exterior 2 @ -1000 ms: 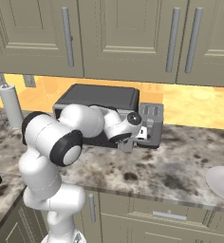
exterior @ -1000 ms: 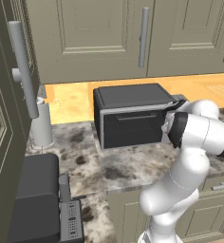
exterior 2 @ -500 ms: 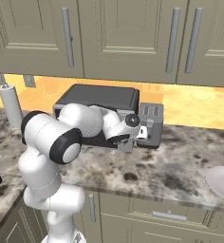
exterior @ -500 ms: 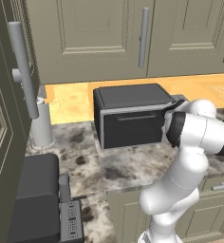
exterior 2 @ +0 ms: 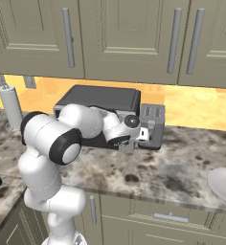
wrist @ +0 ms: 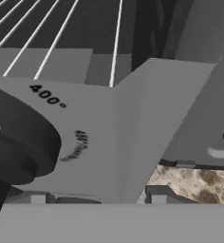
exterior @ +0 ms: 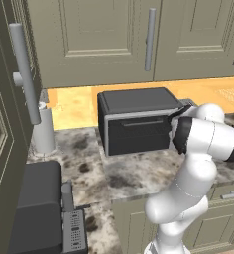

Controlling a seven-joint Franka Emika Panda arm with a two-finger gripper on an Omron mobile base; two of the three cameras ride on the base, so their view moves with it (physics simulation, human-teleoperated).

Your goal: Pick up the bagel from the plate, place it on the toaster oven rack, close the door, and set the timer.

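Observation:
The toaster oven stands at the back of the counter. Its dark door is shut upright, with the silver handle bar across the top. My gripper is pressed up to the grey knob panel at the oven's right end. In the hand view a round dark knob sits close at the left, beside a "400°" mark. How the jaws stand around the knob is hidden. The plate lies at the far right, and its visible part is bare. The bagel and the rack are hidden.
A grey upright cylinder stands left of the oven. A rounded dark appliance sits at the near left counter edge. Beige cabinet doors hang above. Marbled counter lies bare between the oven and the plate.

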